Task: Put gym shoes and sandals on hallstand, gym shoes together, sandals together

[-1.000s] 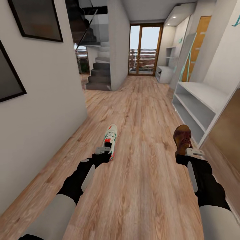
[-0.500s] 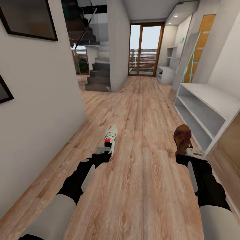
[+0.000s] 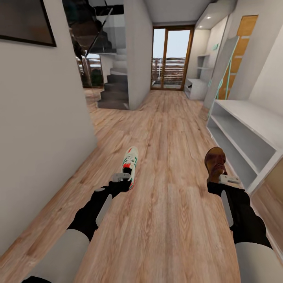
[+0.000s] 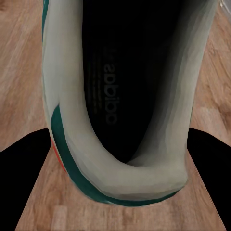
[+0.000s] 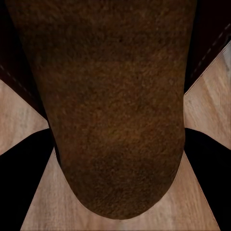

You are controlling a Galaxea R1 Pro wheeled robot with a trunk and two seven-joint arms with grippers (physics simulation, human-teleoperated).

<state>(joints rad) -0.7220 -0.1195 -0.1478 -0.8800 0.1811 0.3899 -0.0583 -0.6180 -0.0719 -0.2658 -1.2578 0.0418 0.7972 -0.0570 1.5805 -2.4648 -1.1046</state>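
Observation:
In the head view my left gripper (image 3: 126,177) is shut on the heel of a cream-white gym shoe (image 3: 130,160) with green stripes and a red sole, held above the wood-plank floor (image 3: 169,129). The left wrist view looks into that gym shoe's dark opening (image 4: 130,82), black fingers (image 4: 24,183) at both sides. My right gripper (image 3: 218,179) is shut on a dark brown sandal (image 3: 215,162), whose sole (image 5: 115,106) sits between the fingers (image 5: 21,187). The pale hallstand (image 3: 251,118) with two low shelves stands ahead on the right.
A white wall (image 3: 43,129) runs close along my left, a dark picture frame (image 3: 23,19) on it. Stairs (image 3: 114,88) rise at the far left beyond a pillar. Glass doors (image 3: 171,59) close the corridor's end. A tall leaning panel (image 3: 222,70) stands past the hallstand.
The whole view has shifted: the left wall and its frames slide off left and the hallstand looms larger on the right. Both arms and the held shoes keep their places in the picture.

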